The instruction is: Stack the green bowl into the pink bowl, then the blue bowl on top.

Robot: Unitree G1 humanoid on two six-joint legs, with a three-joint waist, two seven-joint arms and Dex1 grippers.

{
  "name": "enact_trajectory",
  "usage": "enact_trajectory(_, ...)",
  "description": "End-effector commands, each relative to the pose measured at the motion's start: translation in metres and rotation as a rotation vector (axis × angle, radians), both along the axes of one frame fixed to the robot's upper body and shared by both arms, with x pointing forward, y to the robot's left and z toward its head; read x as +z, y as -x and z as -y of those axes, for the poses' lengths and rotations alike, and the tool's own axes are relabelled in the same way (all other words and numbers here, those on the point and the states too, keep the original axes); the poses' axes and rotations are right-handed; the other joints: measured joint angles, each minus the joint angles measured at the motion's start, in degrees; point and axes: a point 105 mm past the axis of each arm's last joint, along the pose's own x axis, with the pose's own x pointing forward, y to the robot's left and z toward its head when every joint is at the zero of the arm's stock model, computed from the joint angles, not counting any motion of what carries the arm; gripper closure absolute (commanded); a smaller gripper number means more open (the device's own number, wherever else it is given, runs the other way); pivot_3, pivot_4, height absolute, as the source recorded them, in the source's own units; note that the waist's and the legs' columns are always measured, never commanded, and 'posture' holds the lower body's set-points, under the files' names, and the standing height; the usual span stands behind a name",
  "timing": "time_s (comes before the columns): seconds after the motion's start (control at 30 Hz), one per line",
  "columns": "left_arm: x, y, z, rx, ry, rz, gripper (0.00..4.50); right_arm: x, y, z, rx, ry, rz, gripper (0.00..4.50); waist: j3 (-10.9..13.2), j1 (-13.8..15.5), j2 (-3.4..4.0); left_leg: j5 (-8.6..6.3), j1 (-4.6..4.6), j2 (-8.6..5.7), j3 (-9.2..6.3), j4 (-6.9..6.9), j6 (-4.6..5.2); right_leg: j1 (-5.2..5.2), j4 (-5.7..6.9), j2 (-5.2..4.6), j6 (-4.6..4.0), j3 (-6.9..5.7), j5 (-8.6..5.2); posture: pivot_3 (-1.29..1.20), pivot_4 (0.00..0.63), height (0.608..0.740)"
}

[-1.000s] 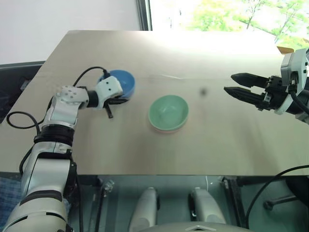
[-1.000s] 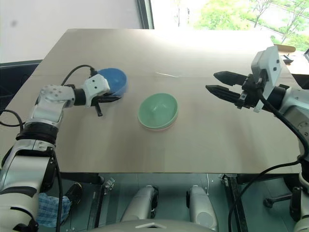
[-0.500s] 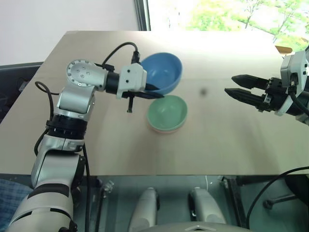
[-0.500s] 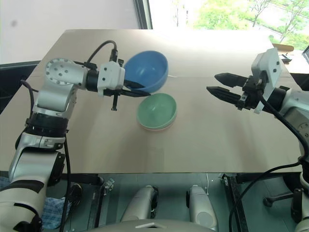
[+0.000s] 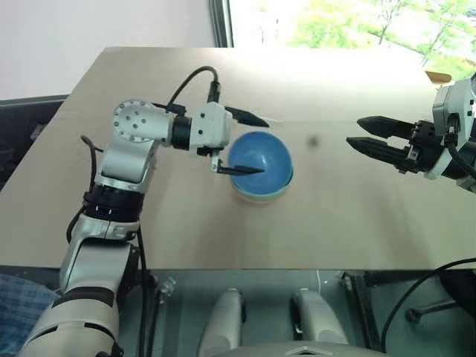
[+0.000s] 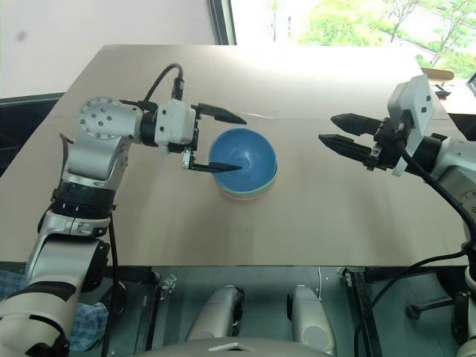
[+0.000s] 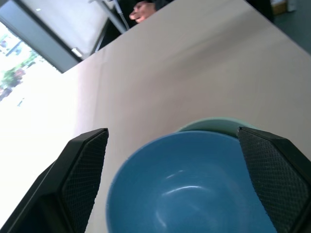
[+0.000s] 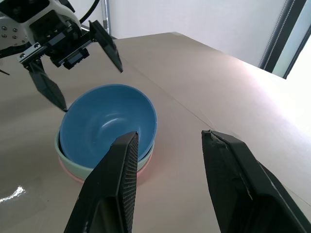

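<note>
The blue bowl (image 5: 260, 160) sits nested in the green bowl (image 8: 73, 162), whose mint rim shows beneath it. Under both lies the pink bowl (image 8: 80, 175), seen as a thin salmon edge. The stack rests near the middle of the table (image 5: 186, 82). My left gripper (image 5: 265, 147) is open, reaching in from the left. One finger lies beyond the blue bowl's far rim and the other over its near rim, and neither presses on it. Off to the right, well apart from the stack, my right gripper (image 5: 353, 129) hovers open and holds nothing.
The tan table runs far back to a bright window and ends in a front edge close to me. A wide stretch of bare tabletop lies between the stack and my right gripper. A person's hand (image 7: 143, 8) shows beyond the table's far side.
My left gripper lifted the blue bowl from the table's left side, carried it right over the stack and opened. The bowl now rests in the green bowl. The right arm stayed still.
</note>
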Motion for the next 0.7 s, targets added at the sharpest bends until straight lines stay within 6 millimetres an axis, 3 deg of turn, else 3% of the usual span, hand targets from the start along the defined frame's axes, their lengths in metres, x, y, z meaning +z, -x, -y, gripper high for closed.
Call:
enact_trajectory(0.03, 0.011, -0.01, -0.026, 0.173, 0.158, -0.058, 0.26, 0.008, 0.007, 0.001, 0.015, 0.01, 0.044, 2.32, 0.0, -0.03, 0.0, 0.0, 0.0, 0.0, 0.0, 0.0, 0.0, 0.0, 0.0, 0.0, 0.0, 0.0, 0.0, 0.0, 0.15, 0.74)
enact_trajectory(0.17, -0.003, 0.002, -0.056, 0.279, 0.26, -0.211, 0.26, -0.003, 0.007, 0.013, -0.016, 0.011, -0.013, 2.32, 0.0, -0.11, 0.0, 0.0, 0.04, 0.03, 0.03, -0.05, 0.01, 0.0, -0.01, 0.01, 0.0, 0.06, 0.0, 0.0, 0.15, 0.74)
enact_trajectory(0.3, -0.022, 0.031, -0.096, 0.391, 0.347, -0.316, 0.26, -0.019, 0.013, 0.03, -0.011, 0.021, -0.091, 2.32, 0.0, 0.36, -0.05, 0.0, 0.01, 0.03, -0.01, 0.0, 0.0, 0.01, 0.01, 0.0, 0.0, -0.01, 0.0, 0.0, 0.15, 0.74)
enact_trajectory(0.57, -0.044, 0.068, -0.154, 0.637, 0.367, -0.303, 0.26, -0.048, 0.013, 0.064, -0.046, 0.046, -0.169, 2.32, 0.01, 0.44, -0.04, -0.01, 0.32, 0.06, 0.0, -0.04, 0.01, 0.32, -0.06, -0.03, -0.01, -0.02, 0.0, 0.0, 0.15, 0.74)
enact_trajectory(0.7, -0.047, 0.078, -0.162, 0.673, 0.377, -0.298, 0.26, -0.058, 0.014, 0.072, -0.027, 0.048, -0.184, 2.32, 0.01, 0.66, -0.05, -0.01, 0.45, 0.06, 0.01, -0.04, 0.01, 0.48, -0.11, -0.03, -0.01, -0.02, -0.01, 0.0, 0.15, 0.74)
